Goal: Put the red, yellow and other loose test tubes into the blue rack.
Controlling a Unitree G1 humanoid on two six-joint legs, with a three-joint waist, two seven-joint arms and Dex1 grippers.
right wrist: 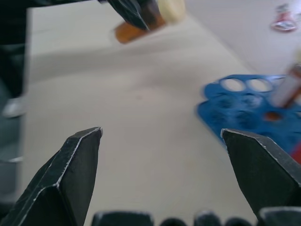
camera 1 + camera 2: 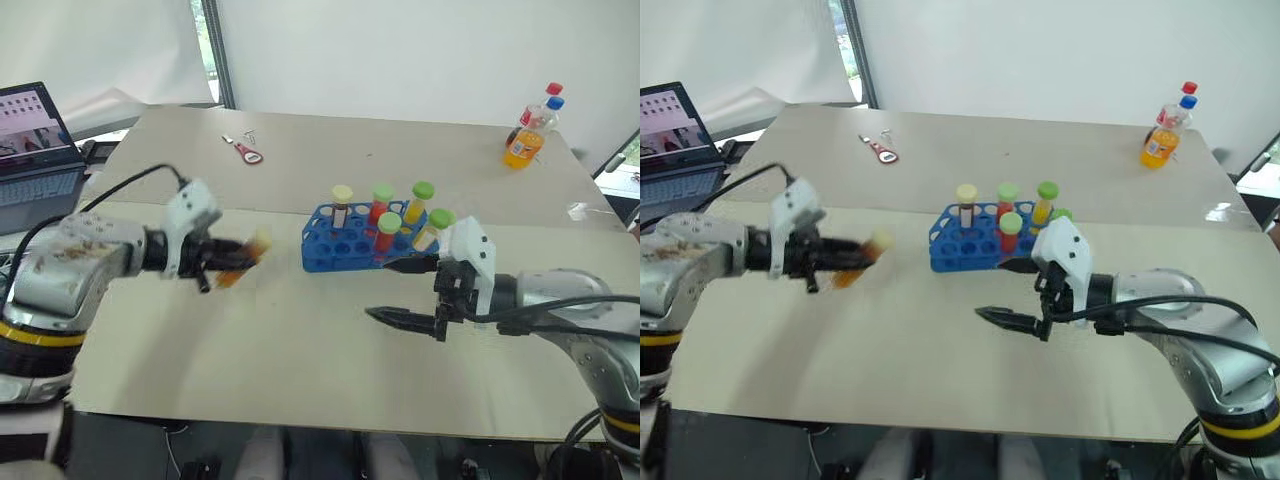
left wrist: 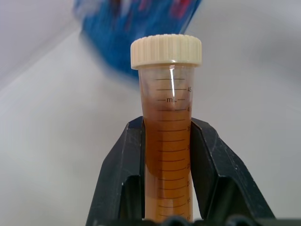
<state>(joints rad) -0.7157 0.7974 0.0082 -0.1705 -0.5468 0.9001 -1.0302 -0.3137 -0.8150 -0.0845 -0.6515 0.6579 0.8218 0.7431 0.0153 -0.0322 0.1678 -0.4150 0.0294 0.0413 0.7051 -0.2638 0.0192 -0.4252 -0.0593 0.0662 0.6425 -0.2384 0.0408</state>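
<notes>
Left end effector (image 3: 167, 155) clamps the light, rigid, slippery amber-liquid plastic tube (image 3: 167, 141) mid-barrel, at nine o'clock from the bright blue plastic rack (image 2: 345, 245); right end effector (image 2: 408, 292) gapes empty.

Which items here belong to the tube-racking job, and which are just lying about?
Job:
- amber tube, pale cap, clamped in the left gripper
- blue rack with capped tubes standing in it
- right gripper, fingers apart, empty

Lying about:
- soda bottles
- laptop
- small red tool
</notes>
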